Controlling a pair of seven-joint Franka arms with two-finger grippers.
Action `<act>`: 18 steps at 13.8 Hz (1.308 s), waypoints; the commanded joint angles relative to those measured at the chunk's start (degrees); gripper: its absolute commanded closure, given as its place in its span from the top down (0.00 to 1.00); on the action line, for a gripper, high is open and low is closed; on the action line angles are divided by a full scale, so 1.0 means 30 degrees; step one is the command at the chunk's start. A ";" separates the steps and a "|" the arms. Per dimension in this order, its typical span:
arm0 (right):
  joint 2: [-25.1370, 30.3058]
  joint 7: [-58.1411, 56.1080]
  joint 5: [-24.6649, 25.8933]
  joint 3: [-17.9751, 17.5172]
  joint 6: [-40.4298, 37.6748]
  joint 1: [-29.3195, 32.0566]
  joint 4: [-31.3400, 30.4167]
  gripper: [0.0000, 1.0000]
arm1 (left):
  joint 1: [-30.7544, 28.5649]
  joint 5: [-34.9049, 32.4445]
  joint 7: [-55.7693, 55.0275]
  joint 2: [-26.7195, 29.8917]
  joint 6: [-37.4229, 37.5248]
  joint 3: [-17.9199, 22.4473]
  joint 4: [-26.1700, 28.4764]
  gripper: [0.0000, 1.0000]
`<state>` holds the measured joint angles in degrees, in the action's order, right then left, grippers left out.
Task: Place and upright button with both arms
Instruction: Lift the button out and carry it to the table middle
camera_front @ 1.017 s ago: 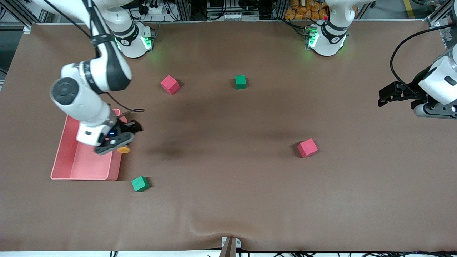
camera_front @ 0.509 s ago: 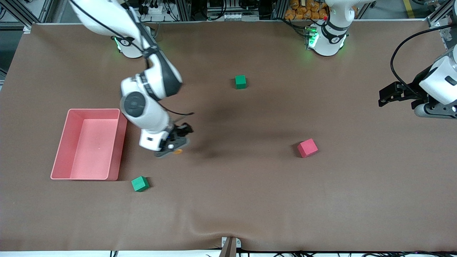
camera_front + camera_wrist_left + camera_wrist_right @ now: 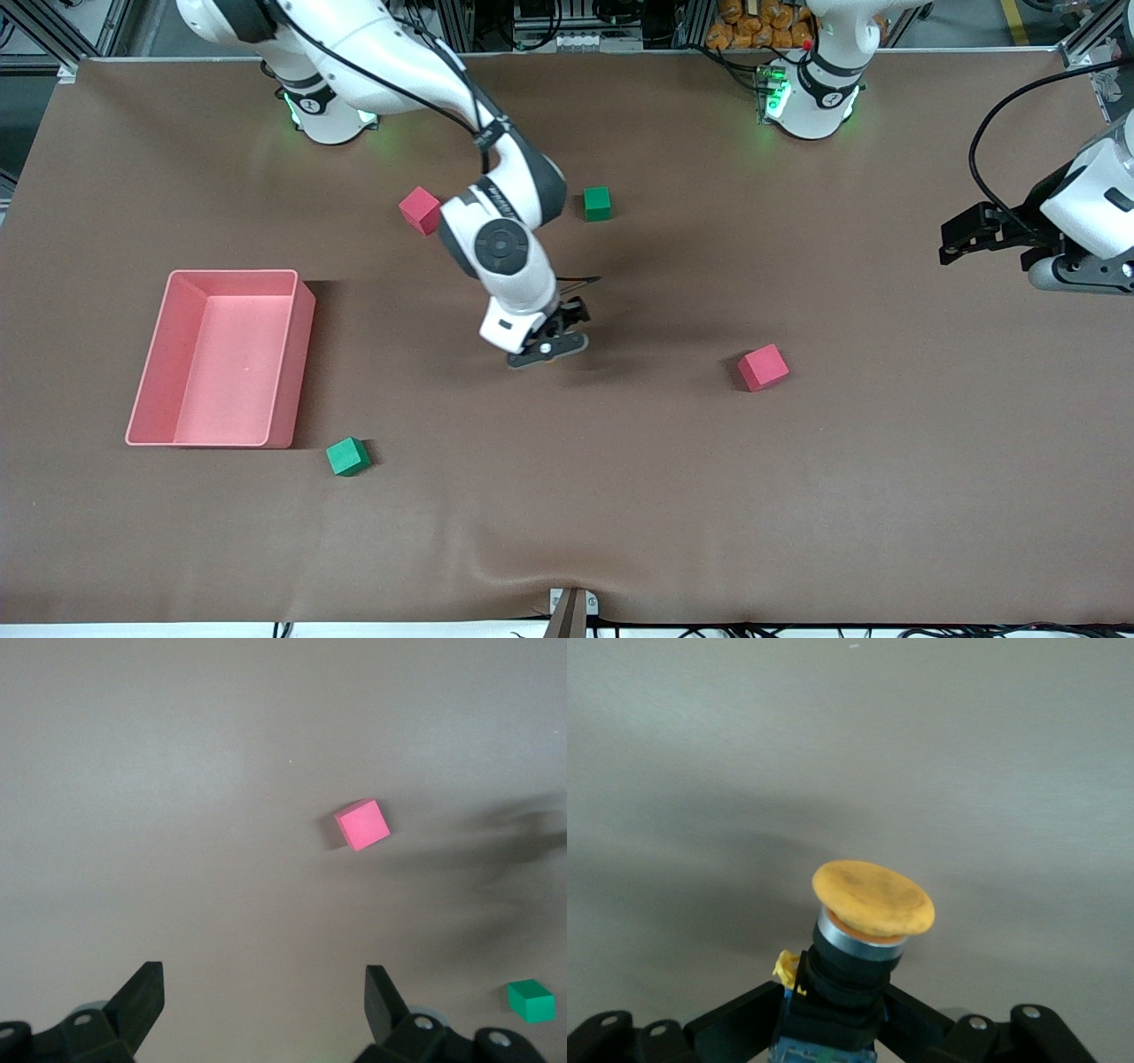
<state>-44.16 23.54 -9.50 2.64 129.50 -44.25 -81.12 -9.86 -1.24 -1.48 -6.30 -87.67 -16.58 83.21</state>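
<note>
My right gripper (image 3: 549,344) is shut on the button (image 3: 551,356) and holds it low over the middle of the table. In the right wrist view the fingers (image 3: 735,1014) clamp the button's black body (image 3: 846,979), and its round orange cap (image 3: 873,897) points away from the gripper (image 3: 833,1014). My left gripper (image 3: 961,235) is open and empty. It waits in the air over the left arm's end of the table. Its fingertips (image 3: 142,997) stand wide apart over the brown cloth in the left wrist view.
A pink tray (image 3: 306,354) lies toward the right arm's end. Red cubes (image 3: 420,210) (image 3: 763,367) and green cubes (image 3: 597,203) (image 3: 347,456) are scattered on the brown table. The left wrist view shows a red cube (image 3: 361,825) and a green cube (image 3: 531,1001).
My right arm has carried the button from the pink tray's edge toward the middle of the table. The left arm has not moved.
</note>
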 commanded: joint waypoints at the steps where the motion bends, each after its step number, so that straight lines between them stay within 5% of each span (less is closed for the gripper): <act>1: -0.2795 0.2136 -0.0289 0.0262 0.0511 -0.0892 0.3305 0.00 | -0.0084 -0.0289 0.0053 0.0253 -0.0017 -0.0127 -0.0023 1.00; 6: -0.4324 0.2758 -0.0289 0.0262 0.2157 -0.1276 0.3660 0.00 | -0.0084 -0.0318 -0.0094 0.0429 0.0013 -0.0156 0.0006 1.00; 7: -0.4324 0.2729 -0.0289 0.0262 0.2070 -0.1188 0.3631 0.18 | -0.0084 -0.0289 -0.0065 0.0429 0.0013 -0.0156 -0.0023 1.00; 8: -0.4295 0.2728 -0.0289 0.0262 0.2040 -0.1071 0.3631 0.95 | -0.0084 -0.0317 -0.0093 0.0429 0.0013 -0.0156 -0.0023 1.00; 13: -0.2716 0.2611 -0.0347 0.0408 0.1603 -0.0605 0.3426 1.00 | -0.0113 -0.0259 -0.0181 0.0487 -0.0046 -0.0039 -0.0111 1.00; 18: 0.1701 -0.0769 -0.0201 0.0438 -0.4626 0.3344 0.3133 1.00 | -0.0551 -0.0288 -0.0065 0.1044 -0.0046 0.0020 -0.0111 1.00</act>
<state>-45.78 28.15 -9.57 5.13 122.68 -39.93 -69.40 -10.33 -1.25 -1.50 -4.42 -87.70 -16.26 82.49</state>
